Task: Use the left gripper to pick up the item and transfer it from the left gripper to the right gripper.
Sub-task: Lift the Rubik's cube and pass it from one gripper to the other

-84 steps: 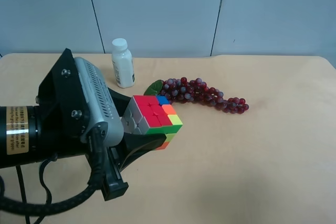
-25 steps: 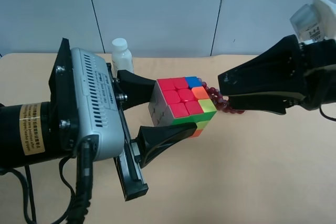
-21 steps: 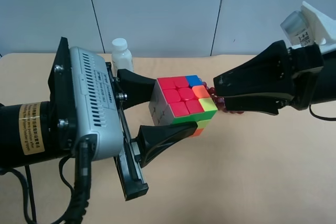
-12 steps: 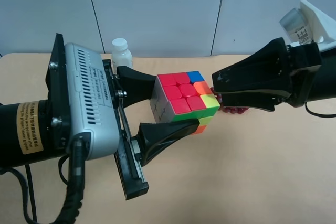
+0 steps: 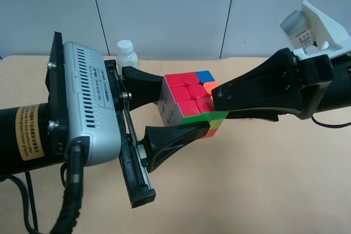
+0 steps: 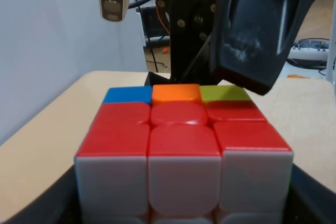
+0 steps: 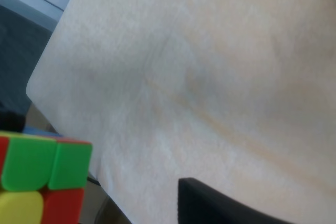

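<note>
Readable text: none that I can make out.
Yellow sticker (image 5: 24, 138): on the black arm tube (image 5: 22, 168), well off to the exterior view's left of the cube (image 5: 189, 102); lines of dark print, too small to read.
Housing label (image 5: 101, 75): on the grey vented casing, nearer the cube; print illegible.
White tag (image 5: 305, 39): on the grey cylinder (image 5: 293, 26), up and to the view's right of the cube; marks blurred.

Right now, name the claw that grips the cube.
The left claw, on the grey vented housing, pinches the cube between its fingers; the white-wristed right claw stands open.
</note>
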`<state>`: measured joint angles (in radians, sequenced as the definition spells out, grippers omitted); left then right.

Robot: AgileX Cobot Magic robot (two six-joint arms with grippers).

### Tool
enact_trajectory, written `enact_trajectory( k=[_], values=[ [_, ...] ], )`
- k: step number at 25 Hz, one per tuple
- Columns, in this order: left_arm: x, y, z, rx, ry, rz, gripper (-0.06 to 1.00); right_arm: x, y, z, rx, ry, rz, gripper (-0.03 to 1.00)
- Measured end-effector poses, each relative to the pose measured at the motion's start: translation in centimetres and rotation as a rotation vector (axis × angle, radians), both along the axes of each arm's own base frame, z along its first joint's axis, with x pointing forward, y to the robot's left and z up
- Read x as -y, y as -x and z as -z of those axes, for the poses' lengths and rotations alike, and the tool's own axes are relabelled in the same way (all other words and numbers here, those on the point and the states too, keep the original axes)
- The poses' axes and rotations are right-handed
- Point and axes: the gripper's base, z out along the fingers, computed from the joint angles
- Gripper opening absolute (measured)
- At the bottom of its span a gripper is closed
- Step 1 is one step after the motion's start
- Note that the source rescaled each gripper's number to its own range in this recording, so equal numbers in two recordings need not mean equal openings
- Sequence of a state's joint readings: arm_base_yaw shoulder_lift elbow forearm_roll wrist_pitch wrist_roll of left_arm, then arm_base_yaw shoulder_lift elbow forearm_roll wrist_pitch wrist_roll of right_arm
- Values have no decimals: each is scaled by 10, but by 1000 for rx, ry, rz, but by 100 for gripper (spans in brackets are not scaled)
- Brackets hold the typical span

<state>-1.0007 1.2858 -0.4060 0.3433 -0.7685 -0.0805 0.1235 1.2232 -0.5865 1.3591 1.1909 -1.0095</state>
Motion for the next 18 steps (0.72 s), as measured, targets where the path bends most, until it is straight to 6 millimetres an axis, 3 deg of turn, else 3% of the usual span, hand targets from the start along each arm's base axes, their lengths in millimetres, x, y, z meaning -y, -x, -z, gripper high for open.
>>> enact_trajectory(
  k=[18],
  values=[
    [0, 0, -2, 8, 23, 6, 0, -1, -2, -4, 5, -41, 21, 100]
  ],
)
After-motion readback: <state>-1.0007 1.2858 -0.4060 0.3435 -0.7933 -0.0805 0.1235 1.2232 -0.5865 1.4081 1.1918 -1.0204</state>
